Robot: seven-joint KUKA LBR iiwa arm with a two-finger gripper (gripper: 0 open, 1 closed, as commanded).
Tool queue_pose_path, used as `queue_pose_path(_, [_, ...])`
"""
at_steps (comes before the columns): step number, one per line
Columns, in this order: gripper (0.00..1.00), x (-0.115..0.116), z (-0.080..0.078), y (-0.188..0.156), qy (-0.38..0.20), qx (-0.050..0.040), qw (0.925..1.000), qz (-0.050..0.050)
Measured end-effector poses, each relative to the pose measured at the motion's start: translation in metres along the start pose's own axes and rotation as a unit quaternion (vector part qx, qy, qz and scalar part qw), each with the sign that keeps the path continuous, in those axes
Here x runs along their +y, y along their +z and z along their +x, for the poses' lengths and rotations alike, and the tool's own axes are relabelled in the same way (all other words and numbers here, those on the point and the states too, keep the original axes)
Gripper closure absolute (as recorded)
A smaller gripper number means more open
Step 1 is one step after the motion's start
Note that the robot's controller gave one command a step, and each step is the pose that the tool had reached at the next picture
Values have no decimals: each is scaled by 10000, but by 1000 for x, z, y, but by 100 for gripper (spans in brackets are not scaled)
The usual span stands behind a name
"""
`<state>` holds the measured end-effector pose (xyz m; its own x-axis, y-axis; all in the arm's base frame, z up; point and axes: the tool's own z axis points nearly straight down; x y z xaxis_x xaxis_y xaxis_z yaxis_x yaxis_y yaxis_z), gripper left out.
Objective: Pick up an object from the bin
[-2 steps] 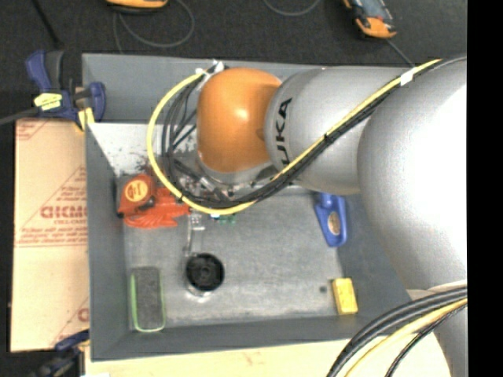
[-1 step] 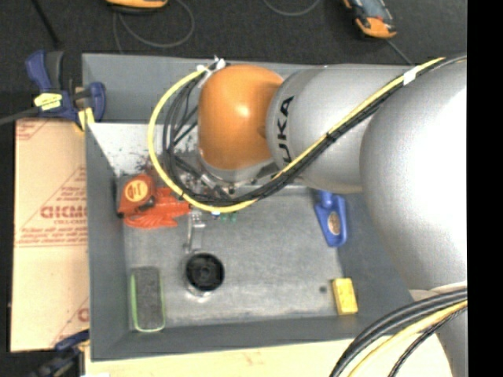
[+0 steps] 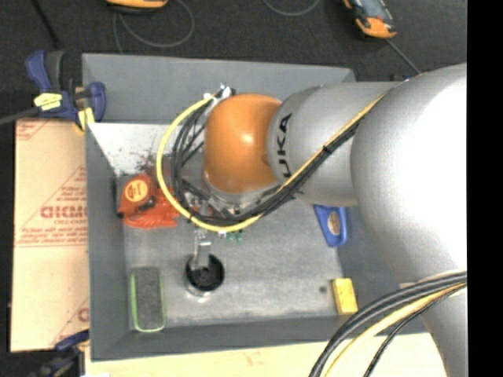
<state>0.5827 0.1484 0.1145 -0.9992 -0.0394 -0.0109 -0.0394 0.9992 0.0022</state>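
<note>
My gripper (image 3: 203, 251) hangs below the arm's orange cover, over the bin's front middle, and one thin metal finger points down. Directly under it lies a small black round thing (image 3: 204, 275) with a pale rim, on the bin floor. The finger's tip reaches that thing's top edge; whether it is gripped is hidden. An orange tape measure (image 3: 140, 199) lies to the left, against the bin's left wall and partly under the arm's cables.
A grey-green oblong block (image 3: 147, 298) lies in the front left corner. A small yellow block (image 3: 343, 295) sits at the front right. A blue handle-shaped thing (image 3: 333, 225) lies at the right, half under the arm, which covers the bin's back and right.
</note>
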Motion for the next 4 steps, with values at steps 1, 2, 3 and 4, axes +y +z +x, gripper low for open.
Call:
queue_pose_path(1, [0, -11, 16, 32, 185, 62, 9998, 5])
queue_pose_path(2, [0, -34, 49, 19, 509, 38, 9987, 2])
queue_pose_path(3, [0, -45, 56, 31, 304, 67, 9995, 10])
queue_pose_path(4, [0, -54, 71, 36, 323, -3, 9995, -10])
